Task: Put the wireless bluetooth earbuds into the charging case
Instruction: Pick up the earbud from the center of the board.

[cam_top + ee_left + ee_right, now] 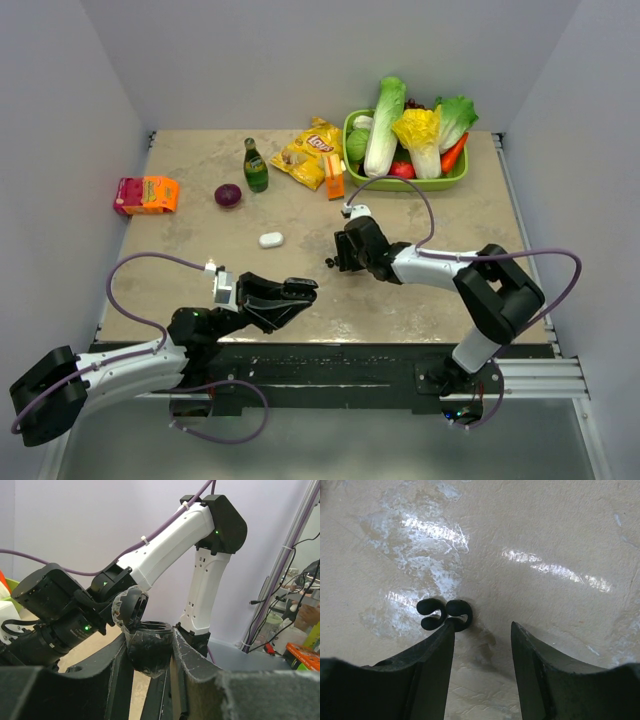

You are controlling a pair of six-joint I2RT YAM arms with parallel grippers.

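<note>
The left gripper (pixel 303 289) is held high over the near edge of the table (pixel 180 250). In the left wrist view, its jaws are seen closed on a black charging case (pixel 149 652). The rounded body of the case is pinched between the two fingers (pixel 117 680), and its lid (pixel 129 607) is swung up and open above it.

The right gripper (pixel 337 259) is lowered to the tabletop near the middle. Its jaws are partly open and nothing is held between them. In the right wrist view, two black earbuds (pixel 443 613) lie on the table side by side and touching each other. They sit just outside the gap, against the tip of the finger (pixel 432 670) on the left of that view. From above, the same pair (pixel 329 262) is seen as a small dark speck just beside the fingertips.

A white oval object (pixel 271 239) rests on the table to the left of the right gripper and beyond the left one, apart from both (what it is cannot be told at this size).

Along the far side are set:
- a green bottle (pixel 255 166)
- a red onion (pixel 228 195)
- a yellow chip bag (pixel 309 154)
- a pink-and-orange packet (pixel 146 195)
- a green basket (pixel 352 135) filled with vegetables
</note>
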